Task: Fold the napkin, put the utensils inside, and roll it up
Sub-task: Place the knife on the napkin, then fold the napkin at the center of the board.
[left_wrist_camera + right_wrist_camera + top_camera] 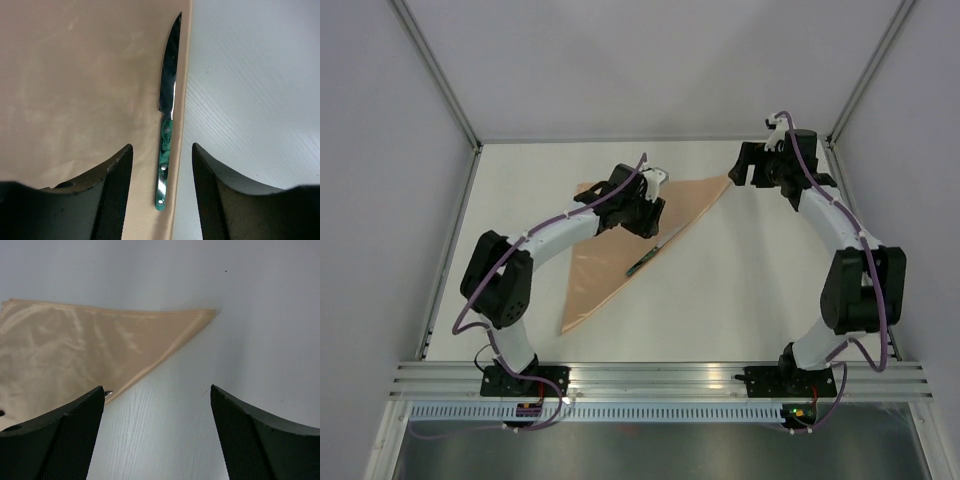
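Observation:
The light orange-tan napkin [605, 275] lies folded into a triangle on the white table. A knife [650, 256] with a green marbled handle rests along its long folded edge. My left gripper [648, 222] hovers over that edge, open. In the left wrist view the knife [167, 125] lies on the napkin [75, 90] between the fingers of the left gripper [162, 145], touching neither. My right gripper [740, 166] stands open by the napkin's far right corner. The right wrist view shows that corner [200, 315] ahead of the right gripper [157, 387], with bare table between its fingers.
Grey walls with metal frame posts [435, 70] enclose the white table [750, 270] on three sides. The arms' bases sit on a metal rail [660, 380] at the near edge. The knife's tip [108, 393] peeks out beside the right gripper's left finger.

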